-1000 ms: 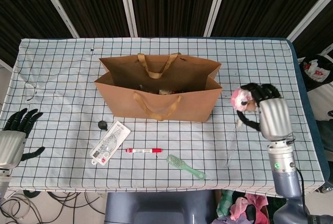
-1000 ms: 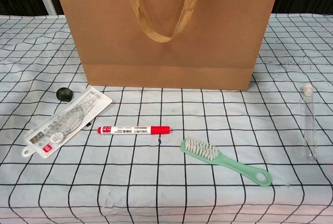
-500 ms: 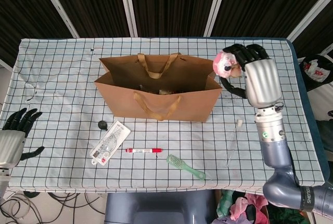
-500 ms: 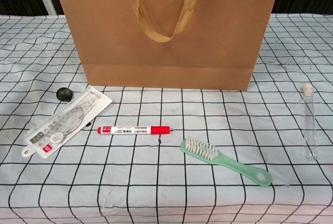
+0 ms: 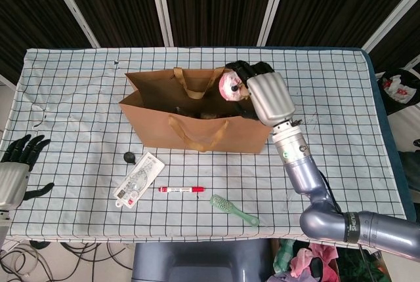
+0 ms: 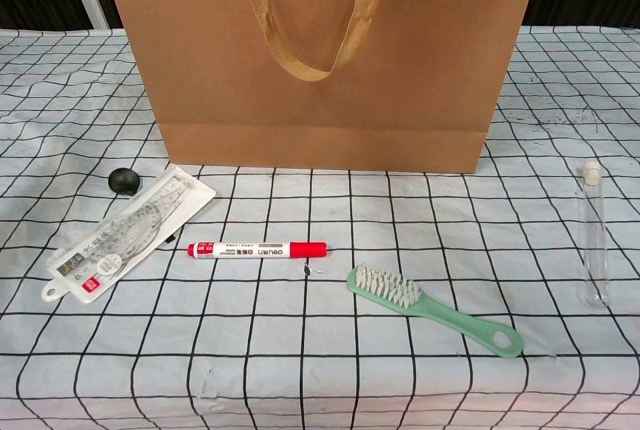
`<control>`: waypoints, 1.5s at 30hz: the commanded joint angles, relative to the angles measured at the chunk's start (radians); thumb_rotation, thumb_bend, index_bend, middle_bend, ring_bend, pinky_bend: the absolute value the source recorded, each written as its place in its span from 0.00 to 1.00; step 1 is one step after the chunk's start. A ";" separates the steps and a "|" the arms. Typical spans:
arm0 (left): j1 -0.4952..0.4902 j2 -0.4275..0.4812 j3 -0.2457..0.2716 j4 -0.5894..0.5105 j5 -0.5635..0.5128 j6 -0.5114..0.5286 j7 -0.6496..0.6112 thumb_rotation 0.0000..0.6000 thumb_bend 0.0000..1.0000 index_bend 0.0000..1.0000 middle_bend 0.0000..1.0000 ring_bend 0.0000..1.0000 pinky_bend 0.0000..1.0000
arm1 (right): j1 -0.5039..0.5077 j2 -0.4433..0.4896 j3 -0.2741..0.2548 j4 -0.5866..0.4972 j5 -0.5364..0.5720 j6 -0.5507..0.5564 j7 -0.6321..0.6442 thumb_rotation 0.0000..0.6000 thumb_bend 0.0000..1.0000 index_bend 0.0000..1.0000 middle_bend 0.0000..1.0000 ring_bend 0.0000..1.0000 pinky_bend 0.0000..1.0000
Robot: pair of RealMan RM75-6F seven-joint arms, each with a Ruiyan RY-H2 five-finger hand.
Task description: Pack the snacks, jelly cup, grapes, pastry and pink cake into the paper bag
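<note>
**A:** One second and the right hand (image 5: 252, 92) has swung the pink cake (image 5: 230, 86) from out beside the paper bag (image 5: 197, 121) to right over its open mouth. Looks like the drop is next, not done yet though.

**B:** Yep, fingers are opening round the cake, palm turned toward the bag, forearm slanting up from the table's near right. Something dark already sits inside the bag. The left hand (image 5: 16, 164) just hangs at the near left edge, fingers spread, holding nothing.
</note>
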 commanded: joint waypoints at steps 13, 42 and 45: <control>0.002 -0.008 -0.007 0.003 -0.011 0.007 0.014 1.00 0.09 0.12 0.08 0.01 0.09 | -0.050 0.137 -0.017 -0.066 -0.007 0.126 0.002 1.00 0.11 0.02 0.03 0.16 0.22; 0.029 0.040 0.053 -0.045 0.080 0.034 -0.036 1.00 0.09 0.12 0.08 0.01 0.09 | -0.729 0.043 -0.533 0.215 -0.643 0.486 0.183 1.00 0.13 0.03 0.09 0.22 0.22; 0.039 0.042 0.056 -0.040 0.103 0.065 -0.057 1.00 0.09 0.12 0.08 0.01 0.09 | -0.729 0.016 -0.534 0.227 -0.658 0.470 0.181 1.00 0.13 0.03 0.09 0.22 0.22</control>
